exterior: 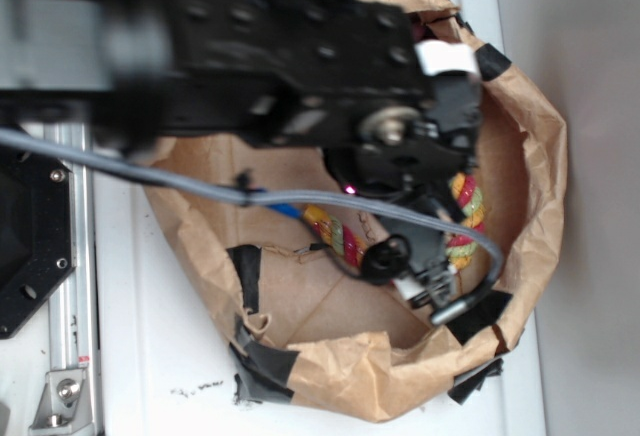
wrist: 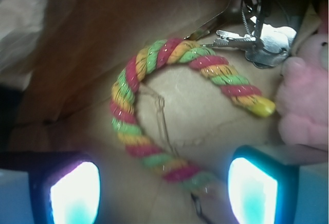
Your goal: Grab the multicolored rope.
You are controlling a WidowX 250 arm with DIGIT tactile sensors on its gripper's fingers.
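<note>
The multicolored rope (wrist: 125, 88), twisted from red, yellow and light green strands, lies bent in a U on the brown paper floor. One yellow end points right toward a pink toy. The other arm runs down between my fingertips. My gripper (wrist: 164, 196) is open; its two glowing pads (wrist: 74, 193) stand far apart on either side of the rope's lower end without touching it. In the exterior view the black arm covers most of the rope (exterior: 335, 231), and the gripper (exterior: 425, 281) reaches down into the paper container.
Everything sits inside a crumpled brown paper container (exterior: 540, 156) patched with black tape (exterior: 265, 366). A pink plush toy (wrist: 308, 95) lies at the right, close to the rope's yellow end. A metal spoon and keys (wrist: 262, 39) lie beyond the rope. A grey cable (exterior: 150, 171) crosses the container.
</note>
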